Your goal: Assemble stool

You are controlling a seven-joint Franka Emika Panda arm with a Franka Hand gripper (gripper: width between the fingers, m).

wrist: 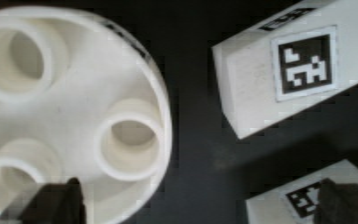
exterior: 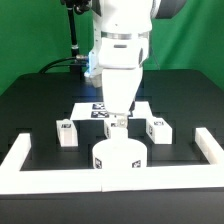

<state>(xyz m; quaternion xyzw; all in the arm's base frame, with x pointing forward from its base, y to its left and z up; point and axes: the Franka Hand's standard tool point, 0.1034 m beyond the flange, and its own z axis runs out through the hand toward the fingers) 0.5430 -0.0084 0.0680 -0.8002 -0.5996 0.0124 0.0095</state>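
The white round seat (exterior: 120, 157) lies on the black table near the front wall. In the wrist view the seat (wrist: 60, 100) fills one side and shows round sockets. My gripper (exterior: 118, 124) hangs just above the seat's far rim. One dark finger (wrist: 60, 200) shows over the seat, far to the side, so the jaws stand apart and hold nothing. One tagged leg block (exterior: 67, 131) stands on the exterior view's left and another leg block (exterior: 157, 128) on its right. A tagged leg block (wrist: 291, 70) also lies beside the seat in the wrist view. A third leg block shows between the other two in the exterior view, behind the seat.
The marker board (exterior: 92, 110) lies behind the seat, partly hidden by the arm. A low white border wall (exterior: 60, 180) runs along the front and up both sides. Another white tagged piece (wrist: 327, 195) shows at the wrist view's edge; I cannot tell which piece it is.
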